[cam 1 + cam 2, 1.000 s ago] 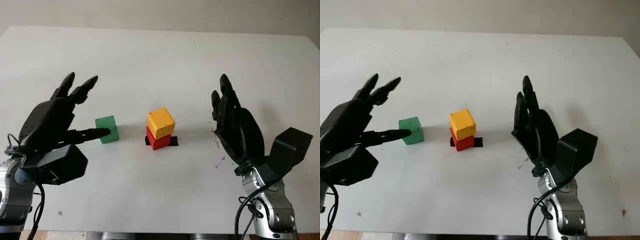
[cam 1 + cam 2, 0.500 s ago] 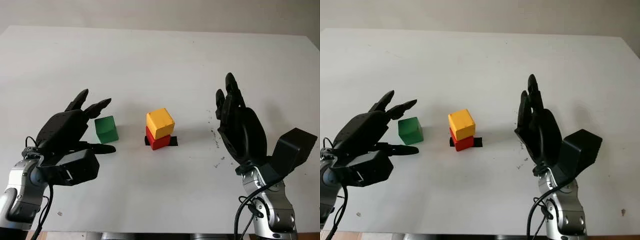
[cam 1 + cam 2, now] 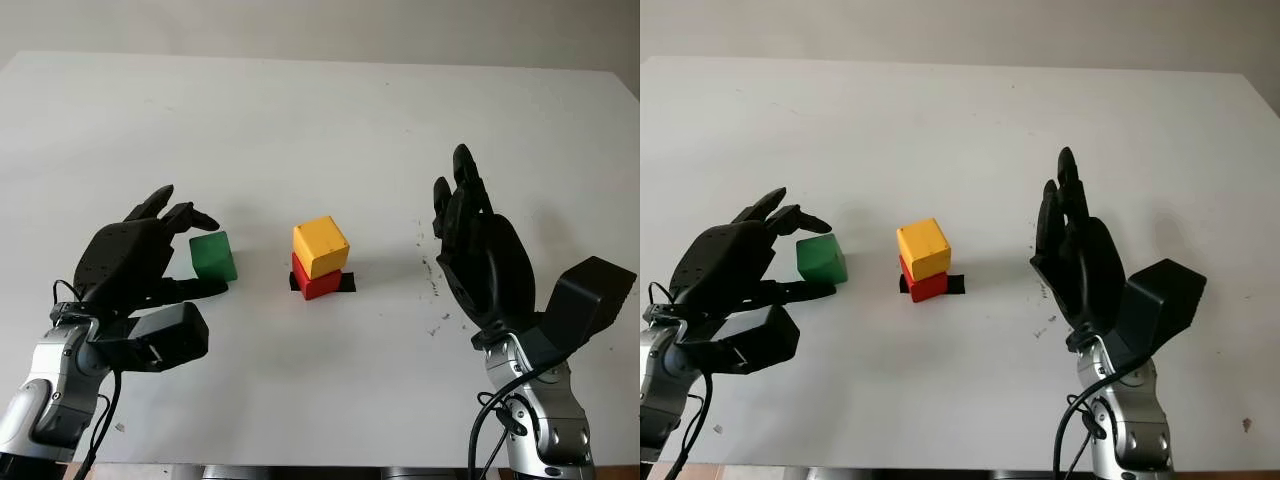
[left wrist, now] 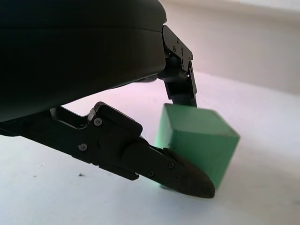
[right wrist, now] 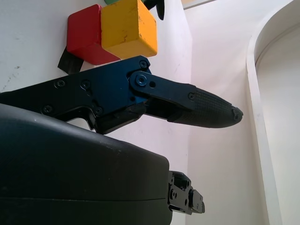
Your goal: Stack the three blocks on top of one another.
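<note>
A green block (image 3: 216, 260) stands on the white table (image 3: 320, 120), left of centre. My left hand (image 3: 205, 252) is closing on the green block: fingers curl over its top far edge and the thumb is at its near lower side, as the left wrist view shows on the green block (image 4: 197, 140). Just to the right, a yellow block (image 3: 321, 246) sits skewed on a red block (image 3: 318, 283). My right hand (image 3: 455, 195) is open, held upright to the right of that pair, apart from it.
A black tape mark (image 3: 347, 283) lies under the red block. Small dark specks dot the table near the right hand. The table's far edge runs along the back, and its near edge passes just in front of both arms.
My left hand has curled its fingers down over the green block and brought its thumb against it. The right hand holds still. The blocks stay in place.
</note>
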{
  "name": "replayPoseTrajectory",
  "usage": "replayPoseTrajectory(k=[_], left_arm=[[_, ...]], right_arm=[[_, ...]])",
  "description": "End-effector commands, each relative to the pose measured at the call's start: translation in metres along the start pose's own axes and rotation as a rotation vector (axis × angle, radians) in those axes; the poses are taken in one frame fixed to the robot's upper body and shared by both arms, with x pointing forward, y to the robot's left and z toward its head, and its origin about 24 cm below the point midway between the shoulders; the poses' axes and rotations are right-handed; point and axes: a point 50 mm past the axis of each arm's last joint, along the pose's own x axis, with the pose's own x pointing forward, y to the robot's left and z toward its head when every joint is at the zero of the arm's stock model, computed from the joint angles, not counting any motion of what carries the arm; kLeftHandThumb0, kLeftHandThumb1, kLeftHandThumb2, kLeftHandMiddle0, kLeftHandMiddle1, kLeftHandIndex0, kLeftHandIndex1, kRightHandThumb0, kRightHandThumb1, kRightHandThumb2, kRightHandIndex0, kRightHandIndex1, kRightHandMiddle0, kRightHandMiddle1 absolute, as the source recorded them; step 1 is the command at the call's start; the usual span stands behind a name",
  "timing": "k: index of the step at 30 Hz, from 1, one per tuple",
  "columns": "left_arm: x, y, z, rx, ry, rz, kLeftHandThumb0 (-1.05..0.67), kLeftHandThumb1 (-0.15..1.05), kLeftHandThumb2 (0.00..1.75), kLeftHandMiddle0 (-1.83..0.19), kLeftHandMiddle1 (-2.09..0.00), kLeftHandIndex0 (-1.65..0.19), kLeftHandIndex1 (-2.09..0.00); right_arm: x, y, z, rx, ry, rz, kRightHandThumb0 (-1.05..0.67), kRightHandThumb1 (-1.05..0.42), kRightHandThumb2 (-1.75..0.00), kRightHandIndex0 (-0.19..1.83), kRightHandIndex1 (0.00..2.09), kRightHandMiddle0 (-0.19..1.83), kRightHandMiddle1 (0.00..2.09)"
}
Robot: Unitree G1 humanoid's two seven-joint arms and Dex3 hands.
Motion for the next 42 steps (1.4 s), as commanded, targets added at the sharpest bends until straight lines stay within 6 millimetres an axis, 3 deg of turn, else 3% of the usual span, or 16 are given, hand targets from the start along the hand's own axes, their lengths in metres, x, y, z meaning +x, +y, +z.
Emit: replayPoseTrajectory(k=[1, 7, 16, 23, 30, 34, 38, 42], left_arm=[[-0.002, 0.000, -0.001, -0.050, -0.006, 0.019, -0.54, 1.03, 0.07, -0.34, -0.10, -0.31, -1.43], [-0.005, 0.002, -0.002, -0.193, -0.017, 0.022, -0.45, 1.05, 0.15, -0.37, -0.09, -0.23, -1.53], [-0.006, 0.012, -0.002, -0.348, -0.042, 0.009, -0.45, 1.05, 0.19, -0.39, -0.08, -0.18, -1.62], [0.007, 0.050, 0.010, -0.263, -0.132, -0.074, -0.42, 1.05, 0.12, -0.39, -0.07, -0.21, -1.58], [0.034, 0.101, 0.039, -0.060, -0.184, -0.166, -0.49, 1.04, 0.07, -0.40, -0.06, -0.37, -1.57], [0.048, 0.132, 0.069, 0.109, -0.233, -0.218, -0.44, 1.00, 0.05, -0.41, -0.06, -0.41, -1.47], [0.059, 0.147, 0.094, 0.166, -0.282, -0.257, -0.44, 0.99, 0.05, -0.45, -0.07, -0.47, -1.37], [0.067, 0.150, 0.106, 0.098, -0.333, -0.271, -0.43, 0.97, 0.05, -0.46, -0.06, -0.49, -1.36]], right_arm=[[-0.001, 0.000, 0.003, 0.009, -0.014, -0.007, -0.72, -1.05, -0.64, -0.19, 0.00, -0.19, 0.00], [-0.001, 0.000, 0.003, -0.006, -0.013, -0.008, -0.70, -1.05, -0.62, -0.19, 0.00, -0.19, 0.00], [0.000, 0.001, 0.003, -0.028, -0.008, 0.002, -0.66, -1.05, -0.57, -0.19, 0.00, -0.19, 0.00], [0.001, 0.001, 0.002, -0.058, 0.011, 0.015, -0.65, -1.05, -0.55, -0.19, 0.00, -0.19, 0.00], [0.001, 0.003, 0.001, -0.074, 0.023, 0.027, -0.61, -1.05, -0.57, -0.19, 0.00, -0.19, 0.00], [0.001, 0.005, -0.001, -0.075, 0.033, 0.032, -0.63, -1.05, -0.56, -0.19, 0.00, -0.19, 0.00], [0.001, 0.007, -0.002, -0.065, 0.038, 0.037, -0.63, -1.05, -0.56, -0.19, 0.00, -0.19, 0.00], [0.002, 0.008, -0.005, -0.058, 0.039, 0.035, -0.63, -1.05, -0.57, -0.19, 0.00, -0.19, 0.00]])
